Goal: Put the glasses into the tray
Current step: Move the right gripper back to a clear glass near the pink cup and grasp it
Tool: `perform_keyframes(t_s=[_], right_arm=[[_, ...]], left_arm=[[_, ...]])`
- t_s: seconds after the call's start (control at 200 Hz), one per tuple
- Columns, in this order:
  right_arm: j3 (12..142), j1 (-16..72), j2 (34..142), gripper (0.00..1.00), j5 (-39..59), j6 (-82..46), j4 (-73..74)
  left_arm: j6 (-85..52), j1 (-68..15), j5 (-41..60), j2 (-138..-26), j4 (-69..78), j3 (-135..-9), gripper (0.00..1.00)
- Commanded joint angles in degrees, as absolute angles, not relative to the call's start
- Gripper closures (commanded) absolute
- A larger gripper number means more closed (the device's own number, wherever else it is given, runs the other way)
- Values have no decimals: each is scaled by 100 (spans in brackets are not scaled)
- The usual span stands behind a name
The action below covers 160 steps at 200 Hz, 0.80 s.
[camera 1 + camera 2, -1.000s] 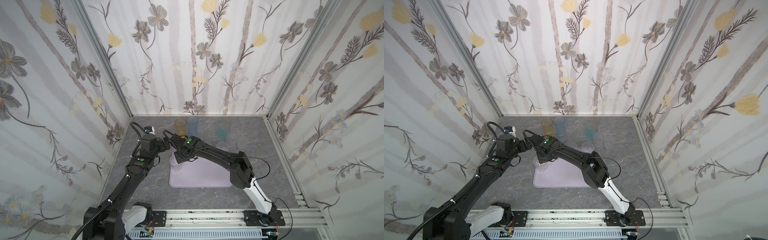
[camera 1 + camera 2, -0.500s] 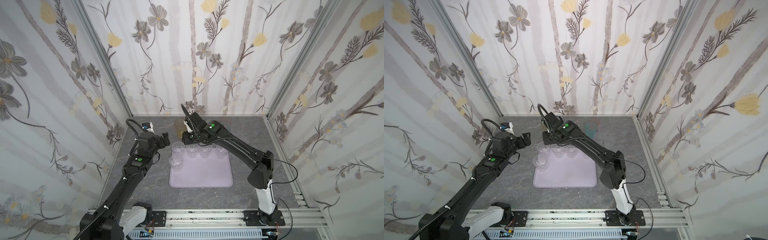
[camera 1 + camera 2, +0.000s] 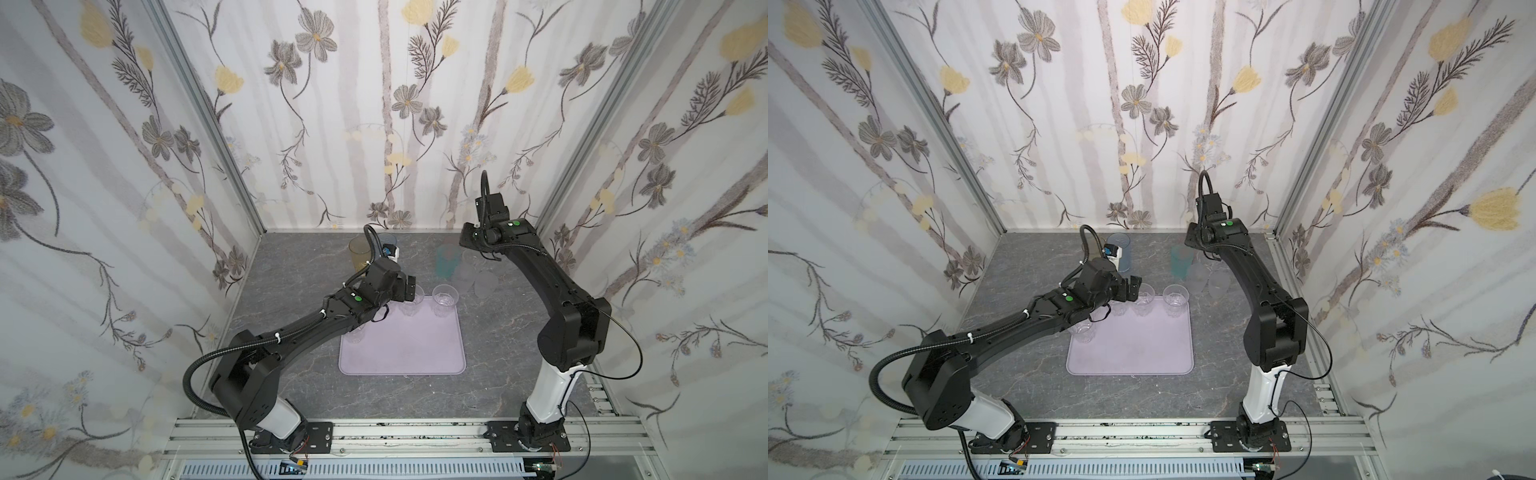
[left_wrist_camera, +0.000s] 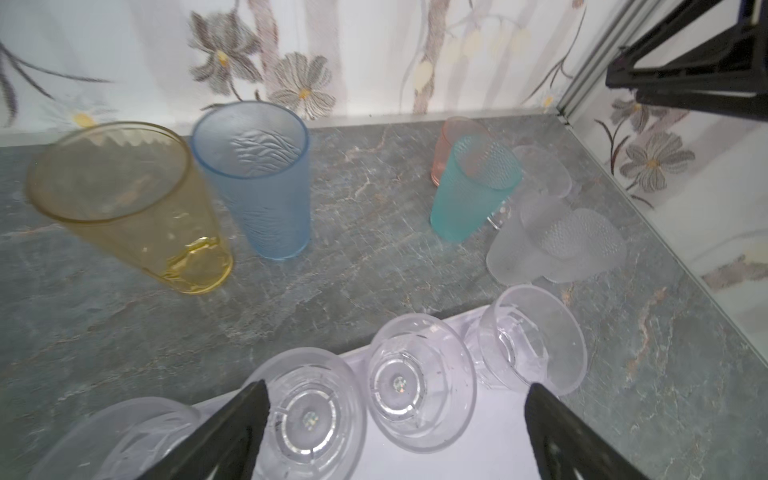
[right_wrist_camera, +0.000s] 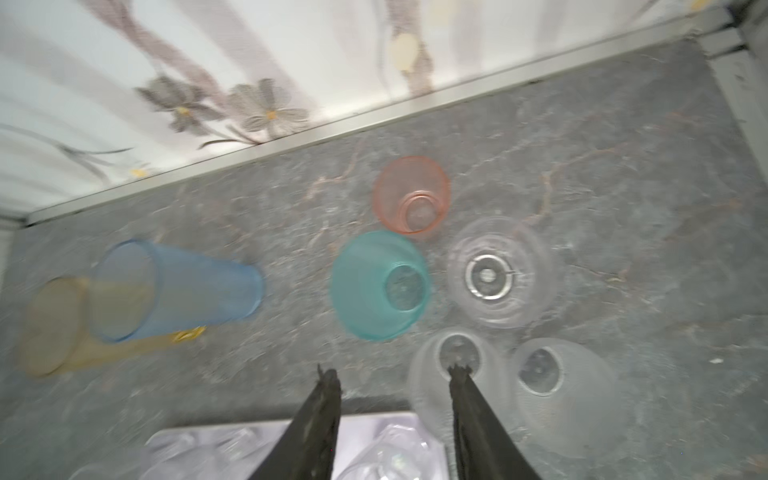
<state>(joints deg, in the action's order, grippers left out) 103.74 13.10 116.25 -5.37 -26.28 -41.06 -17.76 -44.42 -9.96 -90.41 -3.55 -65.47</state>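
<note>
Four short glasses (image 4: 419,386) in the tray (image 3: 1142,357), right under the left hand (image 4: 397,388) (spread wide, empty). Seven on the surface (image 3: 1025,266) beyond it: amber glass (image 4: 124,199), blue glass (image 4: 257,178), teal glass (image 5: 378,286), pink glass (image 5: 411,193) and three pale short ones (image 5: 557,374) below the right hand (image 5: 392,372), which is parted and grips nothing.

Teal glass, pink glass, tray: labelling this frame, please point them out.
teal glass (image 4: 461,208), left wrist view, outer wall.
pink glass (image 5: 405,187), right wrist view, inner wall.
tray (image 3: 407,349), in a top view, bare floor.
</note>
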Motion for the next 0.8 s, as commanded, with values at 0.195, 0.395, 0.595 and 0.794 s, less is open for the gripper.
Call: perform_keyframes(t_s=[0.195, 0.395, 0.595, 0.794], right_arm=[[9932, 300, 12186, 58, -180, -2473, -3478], [10163, 194, 12644, 63, 102, -2408, -3331], [10292, 132, 13074, 67, 321, -2432, -3194], [10292, 123, 13228, 70, 447, -2456, -3017]], left_arm=[[-1906, -4676, -723, -9762, -264, -7130, 0], [-1848, -4649, -881, -9907, -272, -7331, 0], [-1986, -4645, -850, -9981, -282, -7374, 0], [-1994, -4649, -942, -9925, -298, -7374, 0]])
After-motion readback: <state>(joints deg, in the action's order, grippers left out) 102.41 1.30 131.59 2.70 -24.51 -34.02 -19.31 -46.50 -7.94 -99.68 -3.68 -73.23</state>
